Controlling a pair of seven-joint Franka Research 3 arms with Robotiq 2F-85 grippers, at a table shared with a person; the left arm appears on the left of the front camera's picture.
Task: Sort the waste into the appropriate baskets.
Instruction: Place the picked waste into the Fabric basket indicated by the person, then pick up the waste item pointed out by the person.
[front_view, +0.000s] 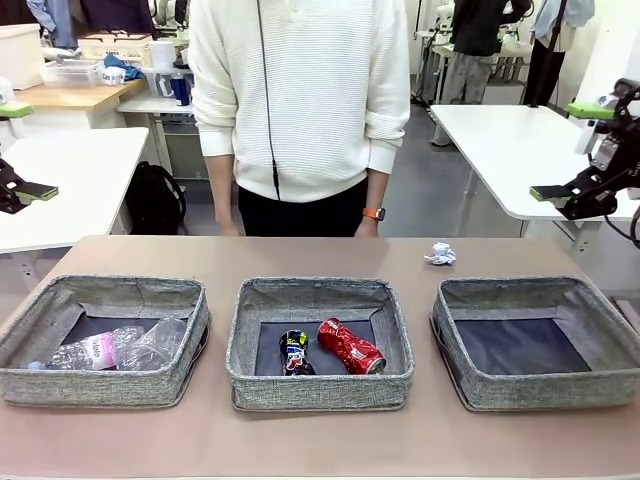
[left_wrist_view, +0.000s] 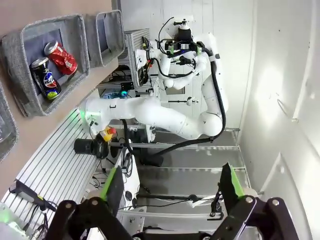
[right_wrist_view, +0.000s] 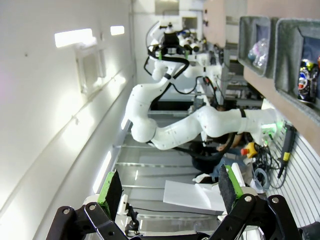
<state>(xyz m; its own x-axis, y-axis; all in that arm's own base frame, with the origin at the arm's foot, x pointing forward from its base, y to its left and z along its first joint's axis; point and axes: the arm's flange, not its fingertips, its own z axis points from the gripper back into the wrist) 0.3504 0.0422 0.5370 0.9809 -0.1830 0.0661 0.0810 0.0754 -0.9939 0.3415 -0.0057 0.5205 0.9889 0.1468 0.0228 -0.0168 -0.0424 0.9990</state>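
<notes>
Three shallow rectangular bins of grey woven fabric sit in a row along the near edge of the brown tabletop (front_view: 320, 255). Left bin (front_view: 100, 340): holds a clear plastic bottle with pink label (front_view: 85, 352) lying on its side, with a clear plastic cup (front_view: 160, 340) just beside it toward the bin's right wall. Middle bin (front_view: 320, 342): holds a crushed dark can (front_view: 295, 353) and a crushed red can (front_view: 350, 346), side by side, the red one tilted on the diagonal; whether they touch cannot be told. Right bin (front_view: 535, 340): dark base showing. A crumpled white paper ball (front_view: 440, 254) lies on the bare tabletop beyond the right bin, near the far edge. A person in a white knit sweater (front_view: 300, 90) stands at the far side, arms down, an orange wristband (front_view: 374, 213) at one wrist. Left gripper (left_wrist_view: 170, 187): raised off the tabletop, jaws wide, nothing between the green pads (left_wrist_view: 111, 184); its wrist view looks toward the other arm, with the middle bin's two cans at upper left. Right gripper (right_wrist_view: 170, 186): likewise up at the side, jaws wide and holding nothing.
</notes>
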